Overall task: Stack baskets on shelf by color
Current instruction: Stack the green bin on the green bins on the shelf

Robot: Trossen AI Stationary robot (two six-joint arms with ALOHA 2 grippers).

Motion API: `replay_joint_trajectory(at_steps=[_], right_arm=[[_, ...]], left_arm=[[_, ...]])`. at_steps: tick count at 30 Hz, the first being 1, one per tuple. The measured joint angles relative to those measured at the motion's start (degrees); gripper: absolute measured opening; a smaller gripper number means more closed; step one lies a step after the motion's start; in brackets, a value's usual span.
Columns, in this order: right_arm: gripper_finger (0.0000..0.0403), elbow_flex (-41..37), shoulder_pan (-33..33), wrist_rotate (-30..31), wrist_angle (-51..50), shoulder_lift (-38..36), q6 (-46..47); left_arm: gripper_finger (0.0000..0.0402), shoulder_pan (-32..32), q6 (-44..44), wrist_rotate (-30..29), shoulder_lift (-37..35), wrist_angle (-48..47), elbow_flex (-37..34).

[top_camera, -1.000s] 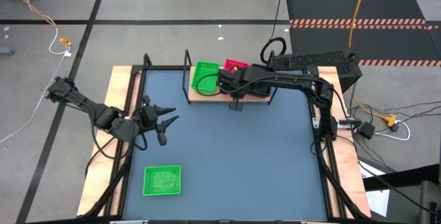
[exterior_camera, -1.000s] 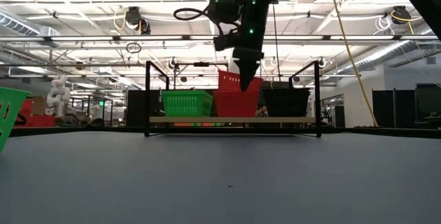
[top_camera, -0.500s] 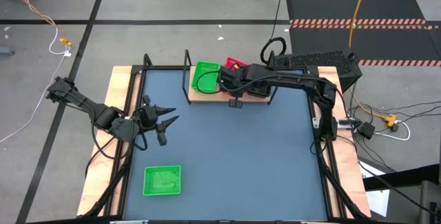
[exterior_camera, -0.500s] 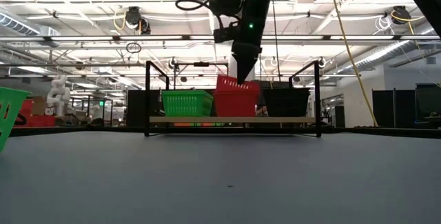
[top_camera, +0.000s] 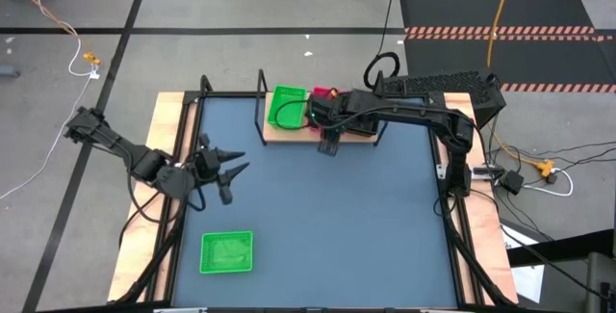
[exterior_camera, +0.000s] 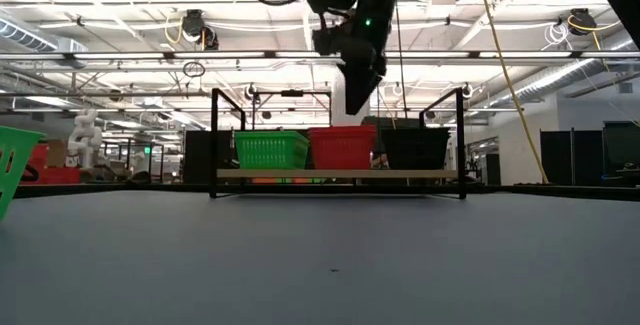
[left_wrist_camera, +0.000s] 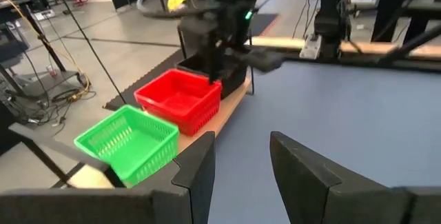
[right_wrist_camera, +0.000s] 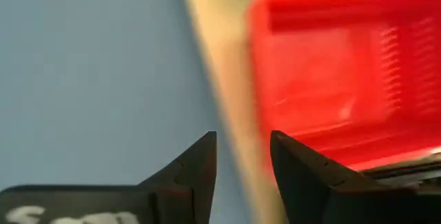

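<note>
The light tan wooden shelf (exterior_camera: 340,174) in its thin black rod frame carries a bright green mesh basket (exterior_camera: 270,150), a red mesh basket (exterior_camera: 343,148) and a black one (exterior_camera: 415,149) side by side. The right pincer (exterior_camera: 358,93) hangs just above the red basket, fingers parted, holding nothing. Well apart from the shelf, the left pincer (top_camera: 231,170) waits open and empty; another green mesh basket (top_camera: 227,252) lies on the blue-grey tabletop (top_camera: 327,217).

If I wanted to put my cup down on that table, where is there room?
Most of the blue tabletop is bare: the whole middle and right side, between the shelf and the near edge. Crowded spots: the shelf, full with green, red and black baskets, and the loose green basket.
</note>
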Motion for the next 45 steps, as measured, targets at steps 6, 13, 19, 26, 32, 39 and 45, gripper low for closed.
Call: replay_joint_trajectory(at_steps=[6, 13, 19, 26, 32, 39, 45], right_arm=[[0.0113, -1.38, 6.48, -3.36, 2.93, -0.86, 3.08], [0.0106, -1.38, 17.65, -3.39, 22.48, 0.41, -9.86], [0.0106, -1.23, 22.79, -8.97, 42.83, 10.06, -14.66], [0.0107, 7.67, 25.92, -5.88, 48.13, 20.99, -26.15], [0.0106, 8.25, 25.56, 0.94, 40.38, 18.35, -26.47], [0.0072, -11.09, 24.13, -11.94, 48.61, 3.15, -16.24], [0.0045, -45.79, 26.21, -19.81, 91.36, -12.31, -20.17]], left_arm=[[0.0143, -0.79, -6.45, -0.12, -0.58, -8.1, 0.0], [0.0143, -0.83, -10.51, -0.15, -2.67, -11.26, 0.0], [0.0143, -0.79, -28.51, 0.35, -6.35, -25.28, 0.0], [0.0143, -0.79, -36.28, 4.76, -7.62, -29.48, 0.0], [0.0143, -0.98, -33.92, 11.5, -5.1, -31.25, 0.0], [0.0133, -4.31, -44.64, 13.19, -1.14, -34.77, 0.0], [0.0084, -3.56, -31.89, 13.77, 2.36, -15.45, 0.0]])
